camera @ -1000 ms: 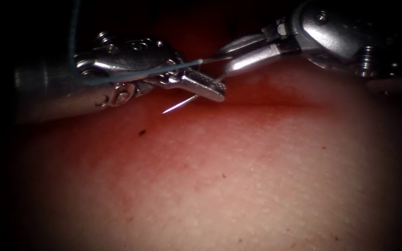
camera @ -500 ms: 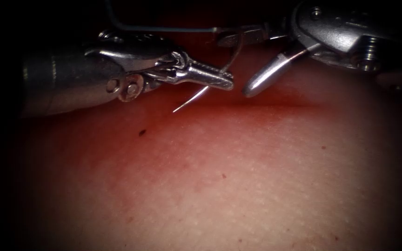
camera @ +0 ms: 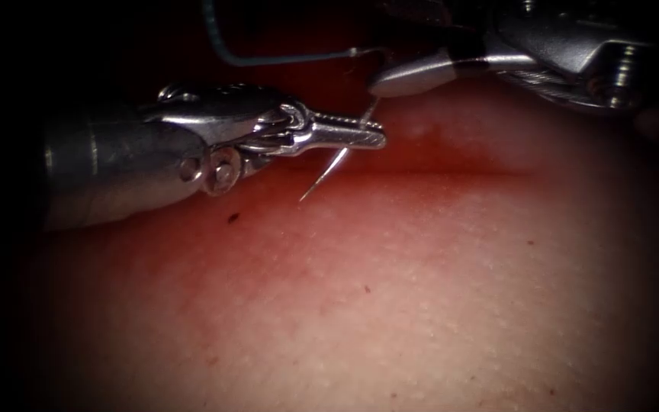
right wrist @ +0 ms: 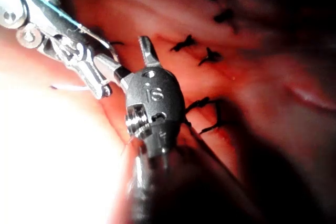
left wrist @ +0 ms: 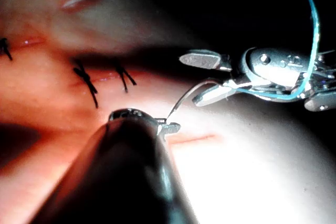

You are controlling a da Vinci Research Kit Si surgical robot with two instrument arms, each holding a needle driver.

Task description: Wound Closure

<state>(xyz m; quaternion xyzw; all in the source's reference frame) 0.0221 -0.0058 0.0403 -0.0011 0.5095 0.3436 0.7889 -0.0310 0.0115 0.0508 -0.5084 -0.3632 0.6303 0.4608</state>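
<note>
Endoscope: left tool [camera: 371, 139] has its jaws closed on the needle [camera: 335, 162], gripping it partway along the curve. The pointed end [camera: 303, 198] sticks out below and to the left of the jaw tips, free in the air just above the tissue [camera: 390, 305]; it is not in the tissue. The rest of the curve rises from the far side of the jaws toward the right tool [camera: 390, 75].

The right tool sits above and slightly right of the left jaw tips, near but apart from them. In the left wrist view the right tool [left wrist: 197, 77] has its jaws spread apart; the needle's [left wrist: 181, 100] blunt end lies at the lower jaw, and whether it touches that jaw cannot be told. Nothing is seen clamped between the jaws.

Thread [camera: 284, 59]: teal, leaves the needle's blunt end beside the right tool, runs leftward above the left tool, then bends upward. Left wrist view shows the thread [left wrist: 314, 35] looping over the right tool's wrist.

Right wrist view: the left tool [right wrist: 102, 88] holds the needle just beside the right tool's jaw [right wrist: 148, 51]. Dark stitches [right wrist: 210, 56] cross the cut beyond both tools; the left wrist view shows stitches [left wrist: 86, 80] too.
</note>
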